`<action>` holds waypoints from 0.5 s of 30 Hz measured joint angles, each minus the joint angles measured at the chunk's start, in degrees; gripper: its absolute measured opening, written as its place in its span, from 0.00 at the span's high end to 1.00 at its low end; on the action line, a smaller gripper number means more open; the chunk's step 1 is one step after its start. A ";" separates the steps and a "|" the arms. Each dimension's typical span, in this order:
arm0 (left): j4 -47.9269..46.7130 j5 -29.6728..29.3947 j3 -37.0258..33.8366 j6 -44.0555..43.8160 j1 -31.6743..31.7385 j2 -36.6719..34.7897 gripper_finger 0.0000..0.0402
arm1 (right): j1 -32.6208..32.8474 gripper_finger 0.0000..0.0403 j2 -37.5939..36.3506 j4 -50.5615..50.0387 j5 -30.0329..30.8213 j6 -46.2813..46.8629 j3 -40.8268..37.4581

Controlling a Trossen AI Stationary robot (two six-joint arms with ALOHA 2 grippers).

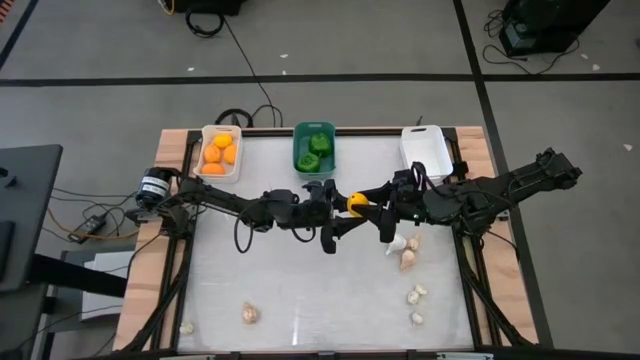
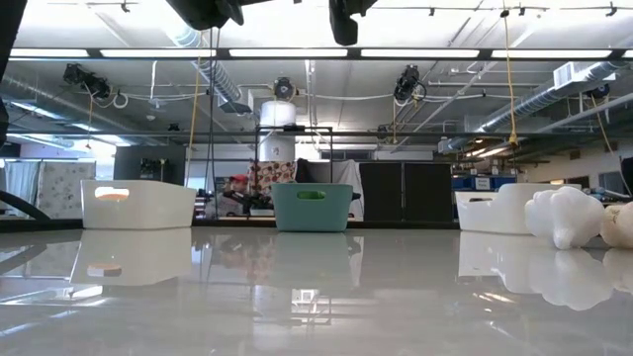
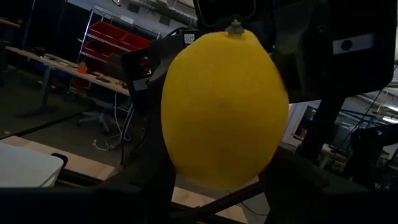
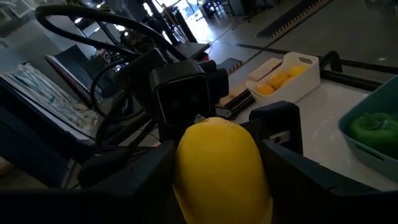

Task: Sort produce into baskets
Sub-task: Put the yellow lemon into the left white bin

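Note:
A yellow lemon [image 1: 356, 203] hangs in the air over the middle of the table, between my two grippers. My left gripper [image 1: 343, 206] reaches it from the table's left and my right gripper [image 1: 371, 206] from the right; both are closed on it. The lemon fills the left wrist view [image 3: 224, 102] and sits low in the right wrist view [image 4: 221, 171]. At the far edge stand a white basket [image 1: 220, 152] holding oranges, a teal basket [image 1: 314, 148] holding green peppers, and a white basket [image 1: 426, 150]. Pale garlic bulbs [image 1: 407, 255] lie on the table. My left gripper has the lemon's lower sides [image 3: 177, 168] between its two fingers, coming level from the table's left. The lemon is lifted clear of the table, its stem end [image 3: 234, 26] showing at the top of that view. My right gripper has the lemon's sides [image 4: 186, 180] between its two fingers [image 4: 298, 177], coming level from the table's right, opposite the left gripper. The lemon is clear of the table.
More garlic bulbs lie near the front left [image 1: 250, 314], at the front corner [image 1: 187, 327] and at the right [image 1: 417, 294]; one looms at the right of the low view [image 2: 564, 216]. The three baskets line the far edge [image 2: 313, 207]. Cables run off the table's left.

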 joint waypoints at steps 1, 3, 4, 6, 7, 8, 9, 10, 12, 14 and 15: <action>0.15 -0.09 0.00 0.00 0.02 0.00 0.46 | 0.00 0.40 0.00 0.00 -0.04 0.13 0.00; 0.39 -0.44 -0.02 0.00 0.02 0.02 0.44 | 0.00 0.40 0.00 0.05 -0.23 0.14 0.04; 0.45 -0.56 -0.02 0.00 0.04 0.02 0.43 | 0.00 0.40 0.00 0.05 -0.24 0.13 0.04; 0.72 -0.65 -0.02 0.00 0.02 0.02 0.39 | 0.00 0.40 0.00 -0.04 -0.30 0.15 0.04; 0.95 -0.70 -0.02 0.00 0.03 0.02 0.37 | 0.00 0.40 0.00 -0.20 -0.46 0.15 0.04; 1.24 -0.80 -0.01 0.00 0.04 0.01 0.35 | 0.00 0.40 0.02 -0.42 -0.48 0.15 0.02; 1.24 -0.81 0.00 0.00 0.04 0.00 0.33 | 0.00 0.40 0.04 -0.42 -0.48 0.15 0.02; 1.20 -0.81 0.00 0.00 0.04 0.00 0.31 | 0.00 0.40 0.04 -0.39 -0.44 0.15 0.02; 1.20 -0.81 0.00 0.00 0.04 0.01 0.29 | 0.00 0.40 0.04 -0.30 -0.42 0.16 0.02; 1.27 -0.81 0.00 0.00 0.04 0.00 0.30 | 0.00 0.40 0.04 -0.28 -0.42 0.15 0.02; 1.22 -0.81 0.00 0.00 0.04 0.00 0.31 | 0.00 0.40 0.04 -0.28 -0.39 0.15 0.02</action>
